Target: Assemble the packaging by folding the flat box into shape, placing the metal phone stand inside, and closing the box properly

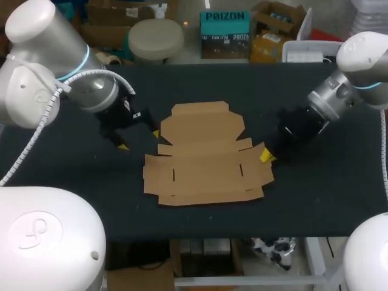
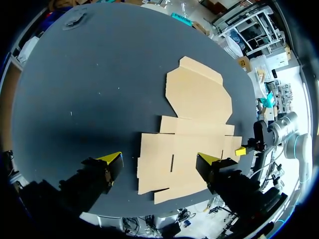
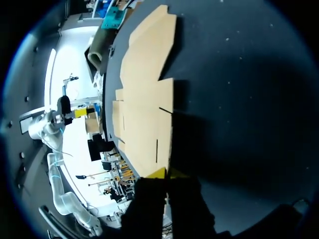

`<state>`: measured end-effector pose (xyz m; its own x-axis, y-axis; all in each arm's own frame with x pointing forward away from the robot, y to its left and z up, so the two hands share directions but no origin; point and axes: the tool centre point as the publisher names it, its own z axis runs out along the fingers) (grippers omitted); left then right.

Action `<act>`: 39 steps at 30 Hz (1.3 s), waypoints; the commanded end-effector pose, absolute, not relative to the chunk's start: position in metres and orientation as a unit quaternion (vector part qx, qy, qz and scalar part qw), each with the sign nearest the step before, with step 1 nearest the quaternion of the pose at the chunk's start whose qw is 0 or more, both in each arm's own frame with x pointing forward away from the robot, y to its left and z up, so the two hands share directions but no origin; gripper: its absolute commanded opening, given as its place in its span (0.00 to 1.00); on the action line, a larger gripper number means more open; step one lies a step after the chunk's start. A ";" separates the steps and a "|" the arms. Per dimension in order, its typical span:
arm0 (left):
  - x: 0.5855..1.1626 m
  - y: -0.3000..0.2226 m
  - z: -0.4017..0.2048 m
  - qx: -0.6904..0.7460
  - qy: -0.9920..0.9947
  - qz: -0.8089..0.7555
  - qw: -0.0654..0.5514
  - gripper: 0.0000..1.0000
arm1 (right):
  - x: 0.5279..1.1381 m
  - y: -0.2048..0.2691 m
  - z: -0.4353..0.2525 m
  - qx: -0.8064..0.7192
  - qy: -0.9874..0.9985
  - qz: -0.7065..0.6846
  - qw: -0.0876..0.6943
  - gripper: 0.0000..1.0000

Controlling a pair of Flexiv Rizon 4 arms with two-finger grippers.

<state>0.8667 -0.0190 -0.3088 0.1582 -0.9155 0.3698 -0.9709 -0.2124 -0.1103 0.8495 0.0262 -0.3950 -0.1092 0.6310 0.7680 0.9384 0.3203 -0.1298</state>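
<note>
Spreading wide, left gripper (image 1: 139,140) fingers grip nothing; one yellow tip at flat box's (image 1: 206,157) left edge, other over bare table (image 1: 339,200). Right gripper (image 1: 265,156) fingers drawn together, tips at box's right flap edge; whether flap is pinched, cannot tell. Box lies unfolded mid-table, lid panel toward far side, both arms flanking it.

One flat cardboard box (image 1: 206,159), one dark table (image 1: 73,200), two robot arms, left arm (image 1: 36,66) and right arm (image 1: 357,66), two grippers, left gripper (image 1: 139,140) and right gripper (image 1: 265,156), four yellow fingertips in all.
</note>
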 end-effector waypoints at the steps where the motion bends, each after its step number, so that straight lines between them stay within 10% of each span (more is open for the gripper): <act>1: 0.866 -0.018 -0.309 0.758 -0.623 0.179 0.076 1.00 | 0.845 0.028 -0.393 -0.550 -0.716 -0.202 0.381 0.05; 3: 0.867 -0.018 -0.310 0.758 -0.623 0.178 0.076 1.00 | 0.845 0.027 -0.392 -0.553 -0.714 -0.201 0.380 1.00; 26: 0.876 0.002 -0.270 0.714 -0.677 0.175 0.036 1.00 | 0.902 -0.028 -0.304 -0.534 -0.764 -0.219 0.287 1.00; 28: 0.880 0.004 -0.269 0.714 -0.677 0.176 0.035 1.00 | 0.907 -0.028 -0.303 -0.530 -0.771 -0.218 0.279 0.49; 29: 0.882 0.005 -0.269 0.714 -0.676 0.178 0.035 0.81 | 0.909 -0.028 -0.303 -0.528 -0.773 -0.219 0.275 0.42; 31: 0.886 0.007 -0.269 0.714 -0.676 0.180 0.038 0.13 | 0.915 -0.028 -0.303 -0.526 -0.778 -0.217 0.265 0.04; 32: 0.888 0.008 -0.271 0.714 -0.676 0.181 0.038 0.00 | 0.917 -0.028 -0.302 -0.524 -0.781 -0.219 0.261 0.00; 39: 0.890 0.006 -0.280 0.668 -0.722 0.175 0.026 0.00 | 0.922 -0.027 -0.301 -0.512 -0.794 -0.224 0.239 0.00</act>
